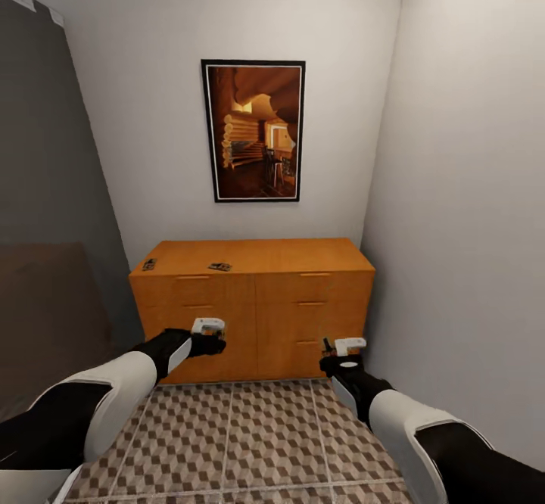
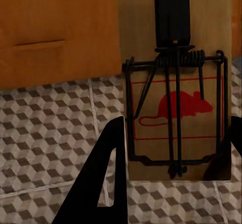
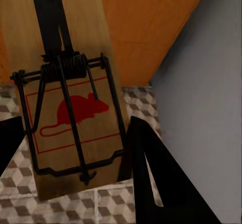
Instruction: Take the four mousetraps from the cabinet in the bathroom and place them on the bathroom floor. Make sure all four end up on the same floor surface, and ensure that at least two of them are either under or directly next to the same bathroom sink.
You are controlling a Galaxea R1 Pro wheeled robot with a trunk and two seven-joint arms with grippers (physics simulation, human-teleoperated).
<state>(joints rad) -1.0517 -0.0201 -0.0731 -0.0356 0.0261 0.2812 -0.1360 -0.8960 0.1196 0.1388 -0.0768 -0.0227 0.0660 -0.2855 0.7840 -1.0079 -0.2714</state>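
The orange-brown cabinet [image 1: 253, 300] stands against the far wall. Two mousetraps [image 1: 149, 264] [image 1: 219, 266] lie on its top, towards the left. My left gripper [image 1: 208, 334] hangs in front of the cabinet's left drawers, shut on a third mousetrap [image 2: 174, 118], a wooden board with a red mouse mark and a wire spring. In front of the right drawers, my right gripper [image 1: 344, 349] is shut on a fourth mousetrap [image 3: 70, 108]. The cube-pattern bathroom floor [image 1: 250, 436] lies below both grippers. The sink is out of view.
A dark-framed log-cabin picture [image 1: 253, 129] hangs above the cabinet. A grey glass panel [image 1: 45, 186] runs along the left. A plain wall [image 1: 469, 224] closes the right side close to my right arm.
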